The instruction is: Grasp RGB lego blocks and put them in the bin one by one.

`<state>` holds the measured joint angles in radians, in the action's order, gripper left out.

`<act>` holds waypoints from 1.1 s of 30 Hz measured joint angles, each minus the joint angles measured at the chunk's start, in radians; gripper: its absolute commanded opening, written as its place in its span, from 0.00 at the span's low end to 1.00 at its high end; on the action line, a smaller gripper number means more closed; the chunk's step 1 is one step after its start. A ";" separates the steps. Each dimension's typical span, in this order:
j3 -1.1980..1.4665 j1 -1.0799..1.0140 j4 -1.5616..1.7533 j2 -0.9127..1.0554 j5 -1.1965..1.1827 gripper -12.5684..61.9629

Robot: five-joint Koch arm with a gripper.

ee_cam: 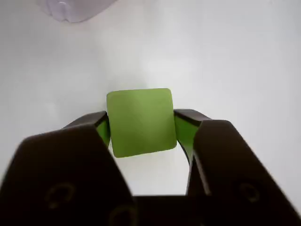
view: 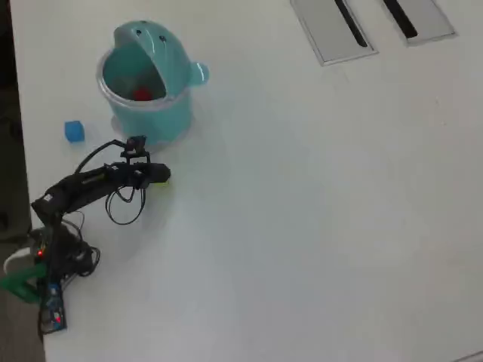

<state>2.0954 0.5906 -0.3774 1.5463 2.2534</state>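
Wrist view: gripper [ee_cam: 142, 129] is pinching the yellowish green block [ee_cam: 141, 122], one jaw against each side face. The block sits square between the jaws, its flat face toward the camera and its top edge just past the tips. White table [ee_cam: 244, 56] is behind it. The pale translucent shape at the top edge [ee_cam: 75, 9] is probably the bin's clear rim, but I can't confirm that. I also can't tell from here whether the block is lifted or on the table.

Overhead view: the arm [view: 90, 185] reaches from its base at lower left toward the right, links lying low and roughly level. The gripper end [view: 157, 176] is just below the teal bin [view: 151, 113] in this view. Only a sliver of green shows at the tip. The bin's lid is tipped back, so the mouth is open, and the red block [view: 140, 93] is already inside. The blue block [view: 74, 131] is on the table just left of the bin and clear of the arm. So one block is binned, one is gripped and one remains.

Risks:
- The grip is only on the block's smooth sides near the tips, so a fast swing or any loosening could drop it short of the bin.
- The arm looks low and close to the bin wall. Without enough lift, the gripper could hit the rim and push or tip the light bin.
- Releasing off-centre could bounce the block off the rim or lid.
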 measured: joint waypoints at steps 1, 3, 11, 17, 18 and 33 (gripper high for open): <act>0.000 0.000 0.000 0.002 0.000 0.43; 0.000 0.008 -0.002 0.025 0.000 0.43; 0.002 0.043 -0.032 0.144 0.000 0.41; 0.003 0.054 -0.077 0.249 -0.017 0.41; 0.003 0.057 -0.078 0.265 -0.028 0.41; 0.026 0.150 -0.078 0.411 -0.210 0.41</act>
<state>2.1215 0.7409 -0.4556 1.9574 2.0433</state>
